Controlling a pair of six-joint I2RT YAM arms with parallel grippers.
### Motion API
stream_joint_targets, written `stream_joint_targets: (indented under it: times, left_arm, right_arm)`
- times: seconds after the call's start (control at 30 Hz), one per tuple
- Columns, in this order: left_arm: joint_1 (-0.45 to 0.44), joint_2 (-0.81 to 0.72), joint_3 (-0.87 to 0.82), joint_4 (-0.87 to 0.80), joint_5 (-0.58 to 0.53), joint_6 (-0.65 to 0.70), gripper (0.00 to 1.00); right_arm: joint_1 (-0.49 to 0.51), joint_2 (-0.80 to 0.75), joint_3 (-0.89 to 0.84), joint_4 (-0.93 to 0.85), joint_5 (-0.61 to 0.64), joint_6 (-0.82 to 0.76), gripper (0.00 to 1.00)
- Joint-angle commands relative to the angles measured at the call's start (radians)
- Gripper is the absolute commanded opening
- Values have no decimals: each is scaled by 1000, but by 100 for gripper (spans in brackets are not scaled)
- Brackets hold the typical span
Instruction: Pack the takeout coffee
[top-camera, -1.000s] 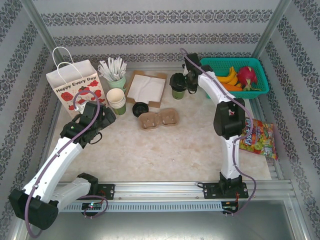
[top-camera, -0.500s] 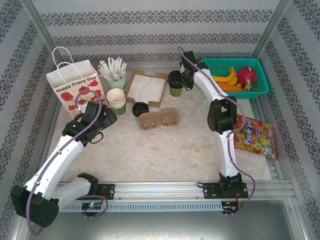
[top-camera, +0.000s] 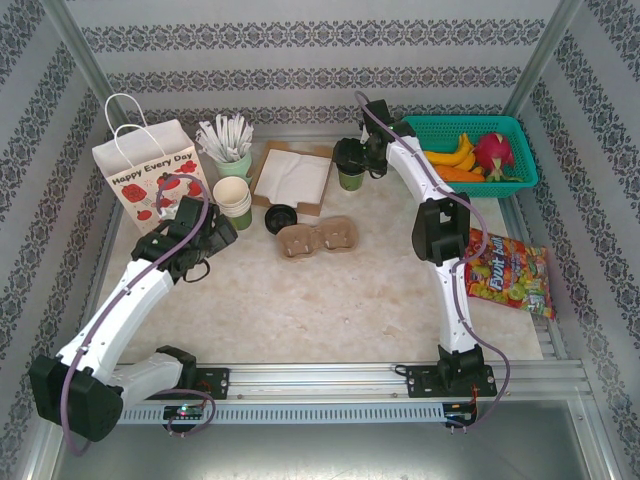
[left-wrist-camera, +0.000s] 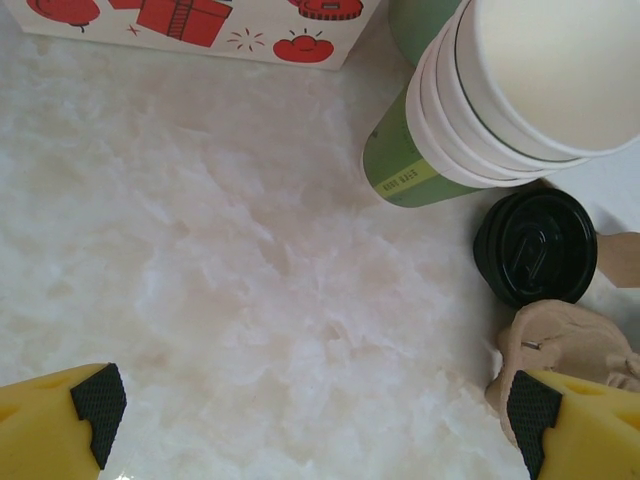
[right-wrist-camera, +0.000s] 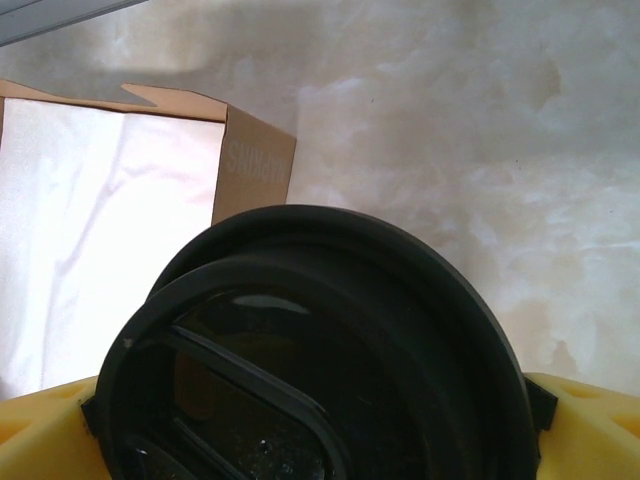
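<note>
- Olive-green paper coffee cup w/ round black plastic lid (top-camera: 350, 177) is at the table's far side in top view, btwn brown cardboard box of white napkins (top-camera: 293, 178) and teal plastic basket of fruit (top-camera: 470, 150). Right gripper (top-camera: 362, 160) is at the cup.
- Same view: white paper bag w/ red print (top-camera: 150, 175) stands upright far left, well apart from the cup. Left gripper (top-camera: 208, 238) is near stack of cream-white cups (top-camera: 233, 198).
- Second round black lid (top-camera: 281, 218) lies beside brown pulp cup carrier (top-camera: 317, 238).
- Left wrist: left gripper (left-wrist-camera: 310, 405) has jaws spread wide, nothing btwn them, over pale marble-look tabletop (left-wrist-camera: 220, 280). Cup stack (left-wrist-camera: 470, 120), lid (left-wrist-camera: 535, 247) and carrier (left-wrist-camera: 565, 345) sit to the right.
- Right wrist: the cup's lid (right-wrist-camera: 300, 340) sits btwn the yellow fingers (right-wrist-camera: 590, 430) of right gripper (right-wrist-camera: 315, 405). Can't tell if the pads press it or stand clear. Napkin box (right-wrist-camera: 110, 210) is upper left.
</note>
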Motion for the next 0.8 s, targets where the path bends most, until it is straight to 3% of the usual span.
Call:
stream_joint_targets:
  times: [0.0, 0.17, 0.3, 0.6, 0.77]
  left_arm:
    - [17, 0, 32, -34, 16, -7, 99]
    - [45, 5, 107, -87, 22, 77, 100]
    - [122, 19, 225, -151, 41, 178, 100]
    - [428, 85, 465, -203, 74, 344, 100]
    - [647, 124, 527, -138, 228, 377, 100]
  right_arm:
    - [-12, -40, 16, -30, 13, -8, 97]
    - [-13, -113, -24, -21, 19, -14, 98]
    - [-9, -200, -85, -9, 25, -25, 98]
    - [59, -584, -569, 232, 104, -107, 98]
    - [113, -802, -899, 396, 129, -74, 98]
